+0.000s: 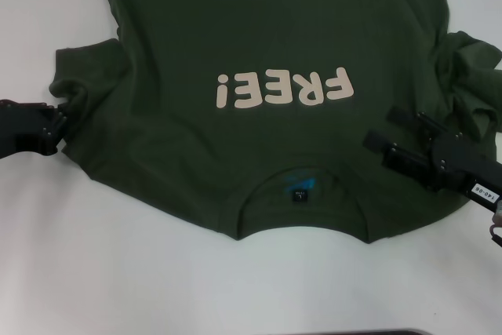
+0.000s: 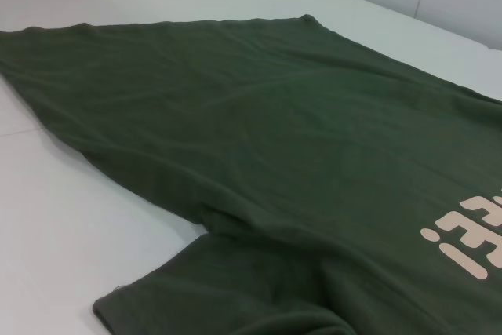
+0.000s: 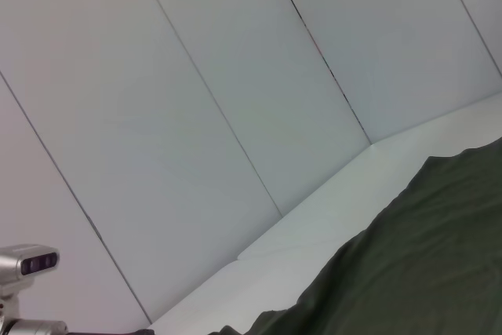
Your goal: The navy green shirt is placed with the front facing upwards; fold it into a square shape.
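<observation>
White table [image 1: 70, 256], navy green shirt [image 1: 259, 45] (front up), left gripper at sleeve, right gripper over shoulder

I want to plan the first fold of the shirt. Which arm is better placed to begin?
Probably the left. The left gripper is already at the sleeve edge of the navy green shirt, while the right gripper lies over the shoulder, with the bunched right sleeve beyond it.

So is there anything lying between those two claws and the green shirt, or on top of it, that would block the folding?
Nothing visible does. The shirt lies flat and bare on the white table. The left claw is already at its left sleeve, and the right claw sits over the cloth near the right shoulder.
</observation>
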`<action>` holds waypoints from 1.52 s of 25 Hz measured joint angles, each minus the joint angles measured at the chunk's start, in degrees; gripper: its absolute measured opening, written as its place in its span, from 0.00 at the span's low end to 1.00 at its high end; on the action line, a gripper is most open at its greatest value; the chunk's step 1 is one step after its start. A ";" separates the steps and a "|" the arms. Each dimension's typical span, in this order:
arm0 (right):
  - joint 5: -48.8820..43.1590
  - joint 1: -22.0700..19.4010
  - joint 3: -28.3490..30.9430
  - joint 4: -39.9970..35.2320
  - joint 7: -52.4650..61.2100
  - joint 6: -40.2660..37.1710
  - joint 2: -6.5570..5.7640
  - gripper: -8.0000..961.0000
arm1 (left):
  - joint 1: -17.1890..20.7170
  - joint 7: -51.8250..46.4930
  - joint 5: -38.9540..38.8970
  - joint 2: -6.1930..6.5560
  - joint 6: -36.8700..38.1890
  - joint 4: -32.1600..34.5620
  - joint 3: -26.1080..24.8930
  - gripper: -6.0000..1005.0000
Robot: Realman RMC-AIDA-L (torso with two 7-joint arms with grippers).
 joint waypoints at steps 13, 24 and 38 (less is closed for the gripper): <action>0.00 0.07 -0.01 0.00 -0.03 0.00 0.00 0.95 | 0.02 -2.31 -3.33 -0.43 0.59 3.51 -2.28 0.01; 0.00 0.09 -0.04 0.00 0.01 -0.39 0.00 0.95 | -0.67 -3.14 -4.26 -0.42 2.23 7.45 -1.89 0.02; 0.00 0.09 -0.03 0.00 -0.05 -0.61 0.00 0.95 | -1.48 -5.31 -6.62 -0.53 10.72 11.22 -2.08 0.03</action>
